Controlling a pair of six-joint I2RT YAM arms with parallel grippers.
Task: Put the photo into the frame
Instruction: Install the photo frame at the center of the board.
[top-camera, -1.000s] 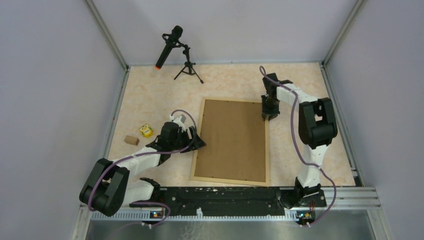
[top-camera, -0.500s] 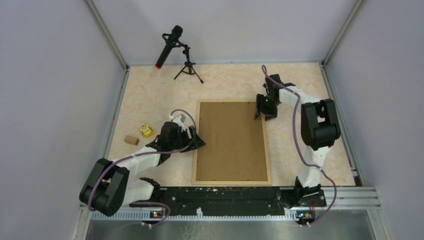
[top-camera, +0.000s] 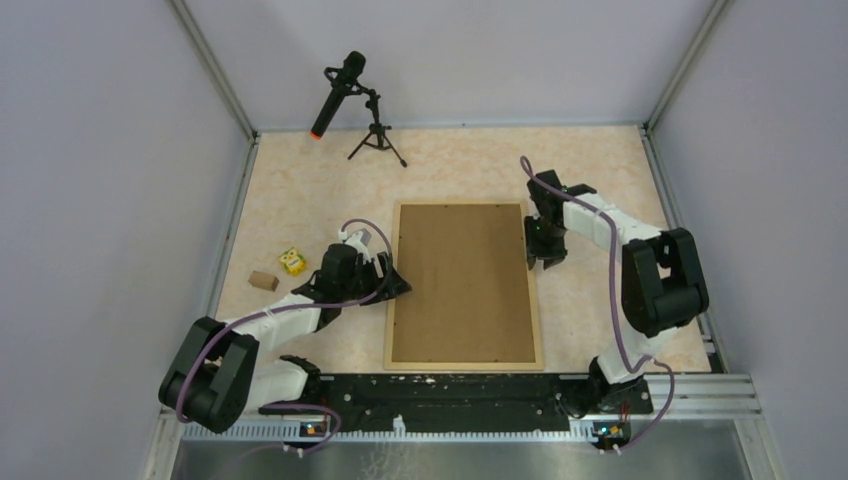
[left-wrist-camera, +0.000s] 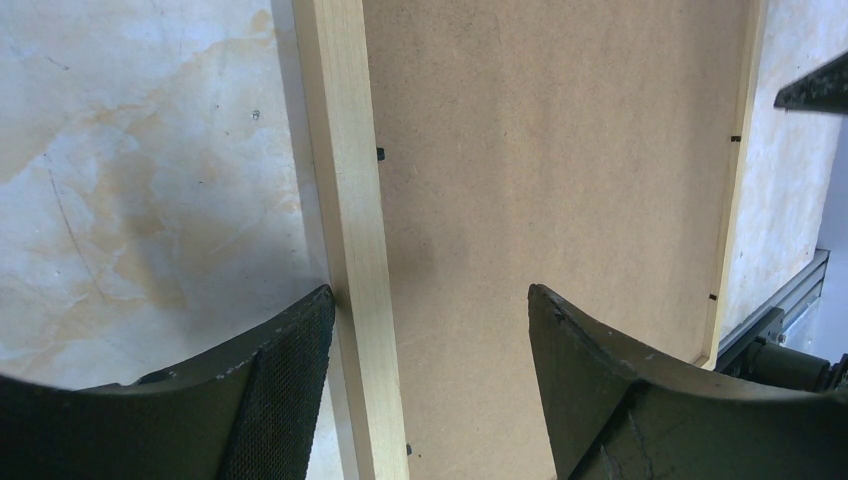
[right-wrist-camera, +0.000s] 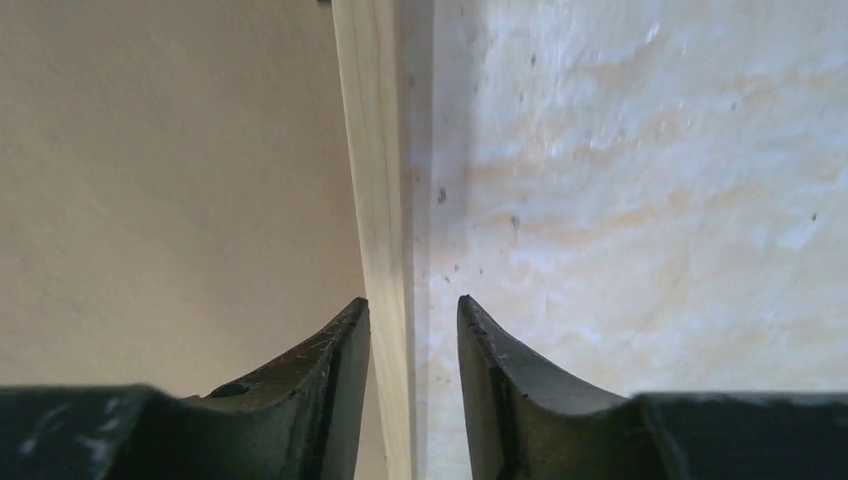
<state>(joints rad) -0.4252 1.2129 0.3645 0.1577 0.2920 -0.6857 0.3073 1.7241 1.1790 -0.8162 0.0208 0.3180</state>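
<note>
Frame (top-camera: 465, 365) now squared to tabletop's (top-camera: 300, 190) near edge — right gripper (right-wrist-camera: 411, 300) part-open astride right rail (right-wrist-camera: 380, 200), left gripper (left-wrist-camera: 430, 290) wide open, empty; backing (top-camera: 465, 280) next.

One frame (left-wrist-camera: 350, 200), one microphone (top-camera: 340, 85), one yellow cube (top-camera: 292, 261), one brown block (top-camera: 264, 281)

The frame (top-camera: 537, 300) is pale natural wood, its backing board (top-camera: 465, 285) plain brown. The table (top-camera: 300, 190) is cream, marbled orange. Left of the black left gripper (top-camera: 400, 282): a yellow block (top-camera: 292, 261) and a brown block (top-camera: 263, 281).
</note>
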